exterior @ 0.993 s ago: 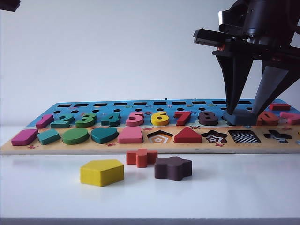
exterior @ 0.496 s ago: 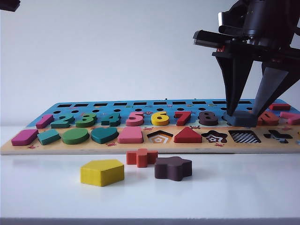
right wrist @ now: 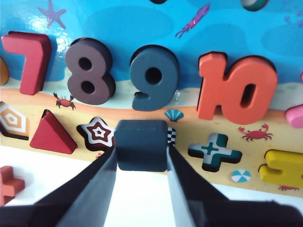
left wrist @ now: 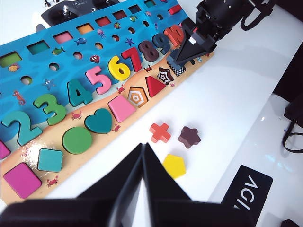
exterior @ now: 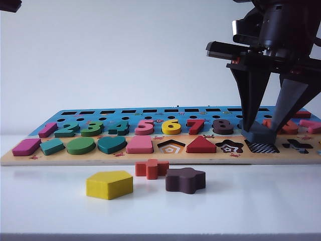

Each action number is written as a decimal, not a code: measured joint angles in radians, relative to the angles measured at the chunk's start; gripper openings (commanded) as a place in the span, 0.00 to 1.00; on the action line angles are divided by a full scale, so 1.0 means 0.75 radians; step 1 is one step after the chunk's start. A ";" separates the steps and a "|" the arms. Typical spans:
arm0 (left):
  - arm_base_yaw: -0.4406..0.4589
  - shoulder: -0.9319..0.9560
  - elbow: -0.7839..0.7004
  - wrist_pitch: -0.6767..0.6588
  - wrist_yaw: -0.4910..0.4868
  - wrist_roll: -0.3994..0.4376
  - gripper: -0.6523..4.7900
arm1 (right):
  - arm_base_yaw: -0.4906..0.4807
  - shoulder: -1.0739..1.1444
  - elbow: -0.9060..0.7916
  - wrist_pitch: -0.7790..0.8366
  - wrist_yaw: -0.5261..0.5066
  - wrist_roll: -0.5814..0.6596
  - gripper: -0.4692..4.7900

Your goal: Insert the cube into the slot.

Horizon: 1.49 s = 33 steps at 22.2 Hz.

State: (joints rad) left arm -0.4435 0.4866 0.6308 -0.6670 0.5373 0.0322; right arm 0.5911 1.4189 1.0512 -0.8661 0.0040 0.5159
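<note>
Right gripper [right wrist: 141, 156] has the cube [right wrist: 141, 144] clamped between its two black fingers, directly over the slot [exterior: 263, 146] at the front of the board [exterior: 165, 159]. That cube is a flat, matte navy block with rounded corners, and it hides part of the slot; a broad patch of black-and-white checker shows in front of it. Whether the cube touches the board or hangs just clear, I cannot tell.

Left gripper [left wrist: 142, 177] hangs well away at the board's other end, its dark fingers pressed together into a point with nothing between them.

The board is a long wooden puzzle, a glossy blue sea scene behind, a sandy strip in front. Three cut-outs in that strip sit empty around the cube: a pentagon [exterior: 171, 146], a star [exterior: 230, 147], a cross [exterior: 296, 146], each with a patterned floor.

Three loose blocks wait on the smooth white table [exterior: 261, 211], all flat painted wood: one yellow pentagon block [exterior: 109, 184], one orange-red cross block [exterior: 151, 168], one dark brown star block [exterior: 185, 180]. The cross and star blocks lie just beside each other, the pentagon block a little apart.
</note>
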 measured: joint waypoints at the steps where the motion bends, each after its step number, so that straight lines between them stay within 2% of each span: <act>1: 0.000 0.000 0.000 0.000 0.000 0.000 0.13 | 0.000 0.000 -0.010 0.001 0.000 0.001 0.18; 21: 0.000 0.000 0.000 0.000 0.000 0.000 0.13 | 0.001 0.000 -0.039 0.019 -0.002 0.015 0.19; 25: 0.000 0.000 0.000 0.000 0.000 0.000 0.13 | 0.001 0.000 -0.039 0.019 -0.002 0.015 0.21; 33: -0.001 0.000 0.000 0.000 0.000 0.000 0.13 | 0.001 0.000 -0.039 0.021 -0.002 0.015 0.35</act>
State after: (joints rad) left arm -0.4438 0.4866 0.6308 -0.6670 0.5373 0.0322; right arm 0.5915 1.4189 1.0222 -0.8505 0.0029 0.5270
